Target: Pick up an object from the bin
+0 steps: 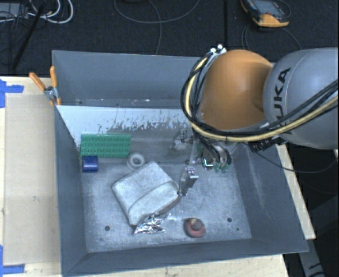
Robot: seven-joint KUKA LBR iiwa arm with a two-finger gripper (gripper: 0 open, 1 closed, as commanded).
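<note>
Crumpled foil (149, 227) and a reddish-brown round piece (194, 228) lie by the near wall of the bin (267, 212), behind them a grey padded pouch (143, 194), at whose right edge the gripper (184, 188) stands, fingers drawn together on it, with a white roll (136, 161), blue block (90, 164) and green studded plate (105, 145) farthest back.
</note>
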